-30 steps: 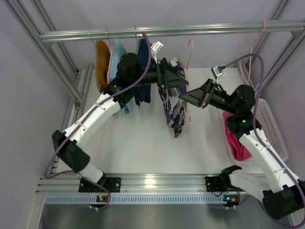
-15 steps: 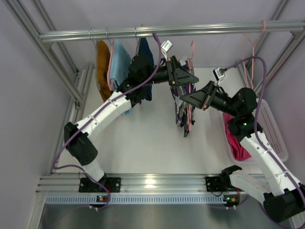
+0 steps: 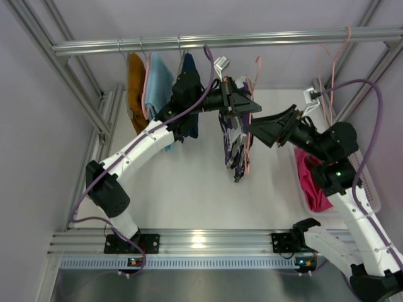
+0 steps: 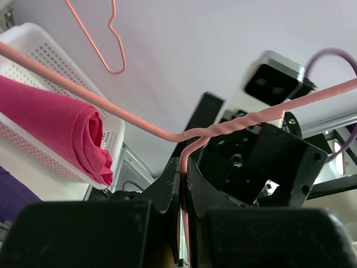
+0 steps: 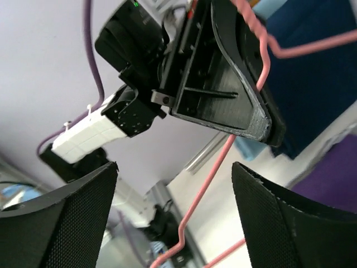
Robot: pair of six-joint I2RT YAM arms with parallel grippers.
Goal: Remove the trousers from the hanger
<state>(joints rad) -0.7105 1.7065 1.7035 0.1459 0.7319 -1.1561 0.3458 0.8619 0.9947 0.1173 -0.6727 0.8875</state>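
Observation:
The navy trousers (image 3: pixel 234 148) with the white and purple pattern hang from a pink hanger (image 3: pixel 247 157) below the rail. My left gripper (image 3: pixel 244 104) is shut on that hanger's wire neck (image 4: pixel 192 139), which runs down between its jaws (image 4: pixel 184 170). My right gripper (image 3: pixel 257 132) is open just right of the hanger. In the right wrist view the hanger wire (image 5: pixel 206 192) passes untouched between its fingers (image 5: pixel 175 215). The magenta-pink trousers (image 3: pixel 312 182) lie folded in the white basket (image 3: pixel 365 170), and they show in the left wrist view (image 4: pixel 61 125) too.
Orange (image 3: pixel 135 85), light blue (image 3: pixel 157 82) and dark blue (image 3: pixel 189 78) garments hang from the metal rail (image 3: pixel 252 41) at the left. Empty pink hangers (image 3: pixel 334 56) hang at the right end. Frame posts stand along both sides.
My left gripper has shut on the hanger's neck. My right gripper has opened, let go of the hanger and drawn back to the right. The trousers swung a little.

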